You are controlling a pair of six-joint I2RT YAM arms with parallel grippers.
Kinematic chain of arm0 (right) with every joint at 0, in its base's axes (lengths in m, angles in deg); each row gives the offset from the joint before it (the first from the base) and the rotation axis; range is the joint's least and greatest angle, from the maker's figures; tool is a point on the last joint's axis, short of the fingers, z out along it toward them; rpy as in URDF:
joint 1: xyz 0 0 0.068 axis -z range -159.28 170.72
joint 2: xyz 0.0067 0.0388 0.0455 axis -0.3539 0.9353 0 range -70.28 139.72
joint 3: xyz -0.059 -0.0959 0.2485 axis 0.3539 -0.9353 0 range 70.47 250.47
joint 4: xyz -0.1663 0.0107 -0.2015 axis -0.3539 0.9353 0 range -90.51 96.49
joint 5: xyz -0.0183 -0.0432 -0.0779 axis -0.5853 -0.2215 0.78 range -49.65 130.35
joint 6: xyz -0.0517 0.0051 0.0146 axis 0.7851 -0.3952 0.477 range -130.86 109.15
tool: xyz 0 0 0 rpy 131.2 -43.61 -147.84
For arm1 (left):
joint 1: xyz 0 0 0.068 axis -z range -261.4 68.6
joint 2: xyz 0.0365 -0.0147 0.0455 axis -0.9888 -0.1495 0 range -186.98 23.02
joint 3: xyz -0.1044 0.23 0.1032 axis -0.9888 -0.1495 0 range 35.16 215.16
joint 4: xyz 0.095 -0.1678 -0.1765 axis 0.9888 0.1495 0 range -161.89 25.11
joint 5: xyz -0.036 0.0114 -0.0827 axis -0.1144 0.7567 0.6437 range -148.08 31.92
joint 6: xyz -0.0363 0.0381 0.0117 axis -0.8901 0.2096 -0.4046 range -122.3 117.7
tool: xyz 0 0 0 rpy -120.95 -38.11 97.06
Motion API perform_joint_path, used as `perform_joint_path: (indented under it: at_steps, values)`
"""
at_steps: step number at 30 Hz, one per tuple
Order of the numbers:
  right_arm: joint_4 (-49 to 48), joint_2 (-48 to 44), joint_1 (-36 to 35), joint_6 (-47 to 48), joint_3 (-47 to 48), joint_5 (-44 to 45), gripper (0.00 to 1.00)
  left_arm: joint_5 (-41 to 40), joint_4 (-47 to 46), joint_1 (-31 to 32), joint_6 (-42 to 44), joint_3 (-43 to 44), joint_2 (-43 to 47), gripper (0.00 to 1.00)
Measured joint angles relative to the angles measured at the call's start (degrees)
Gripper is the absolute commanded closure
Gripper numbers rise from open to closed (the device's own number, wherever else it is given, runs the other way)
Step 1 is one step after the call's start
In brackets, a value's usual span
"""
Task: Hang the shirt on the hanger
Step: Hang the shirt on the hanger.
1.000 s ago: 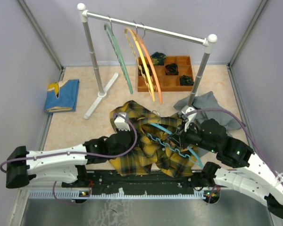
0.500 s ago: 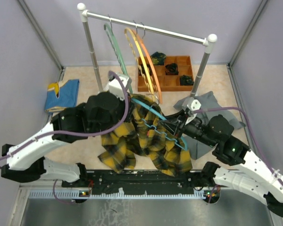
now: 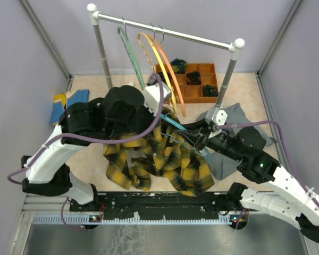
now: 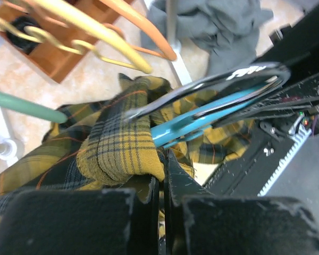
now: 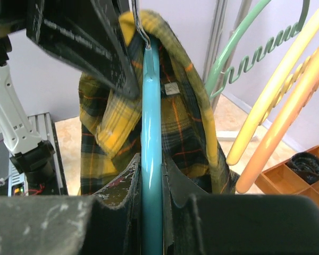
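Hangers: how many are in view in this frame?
4. The green hanger, yellow hanger and orange hanger hang on the rail. The teal hanger is clamped in the right gripper, with the shirt draped over it. No others visible.

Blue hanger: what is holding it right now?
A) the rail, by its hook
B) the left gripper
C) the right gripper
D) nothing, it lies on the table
C: the right wrist view shows the blue hanger clamped between the fingers of the right gripper, while the left gripper pinches the shirt.
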Motion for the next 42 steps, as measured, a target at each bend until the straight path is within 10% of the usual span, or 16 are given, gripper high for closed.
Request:
perform_joint_path:
  at_steps: [16,26,42]
  values:
    - [-16.2,-0.3,-0.1,-8.3,-13.6,0.0,1.00,12.5,-2.3,-0.2,0.7,-6.6,-2.0,1.00]
    - [-40.6,1.8,-0.1,-15.7,-22.6,4.8,1.00,13.8,-8.2,0.6,-0.1,-10.7,0.0,0.41]
    - [-61.0,8.5,-0.1,-16.1,-16.9,8.5,1.00,8.5,-40.2,0.8,-6.8,-45.8,36.7,0.31]
